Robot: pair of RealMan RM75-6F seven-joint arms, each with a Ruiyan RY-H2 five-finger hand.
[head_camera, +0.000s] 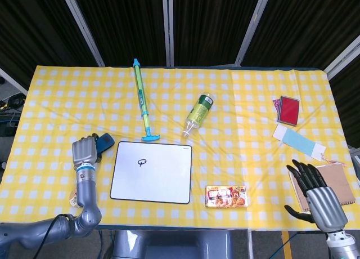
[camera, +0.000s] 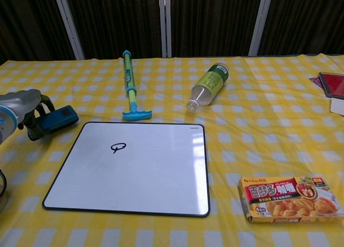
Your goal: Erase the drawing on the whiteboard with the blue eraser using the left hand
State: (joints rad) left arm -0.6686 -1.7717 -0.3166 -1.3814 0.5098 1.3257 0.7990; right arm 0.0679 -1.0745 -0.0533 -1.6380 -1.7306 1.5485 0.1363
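The white whiteboard [head_camera: 163,180] lies flat near the table's front, with a small black loop drawing [head_camera: 142,162] in its upper left part. The chest view shows the same whiteboard [camera: 145,177] and drawing [camera: 118,147]. The blue eraser [head_camera: 104,141] sits just left of the board's far corner. My left hand [head_camera: 84,151] has its fingers curled around the eraser's near end, which they hide. In the chest view the left hand [camera: 22,106] grips the eraser [camera: 58,118], which tilts slightly off the cloth. My right hand [head_camera: 315,192] hovers at the front right, fingers spread, holding nothing.
A green and blue pump toy [head_camera: 141,98] lies behind the board. A green bottle [head_camera: 199,114] lies on its side mid-table. A curry box [head_camera: 226,195] sits right of the board. A red box [head_camera: 288,109], a blue strip [head_camera: 298,141] and a notebook [head_camera: 336,183] are at the right.
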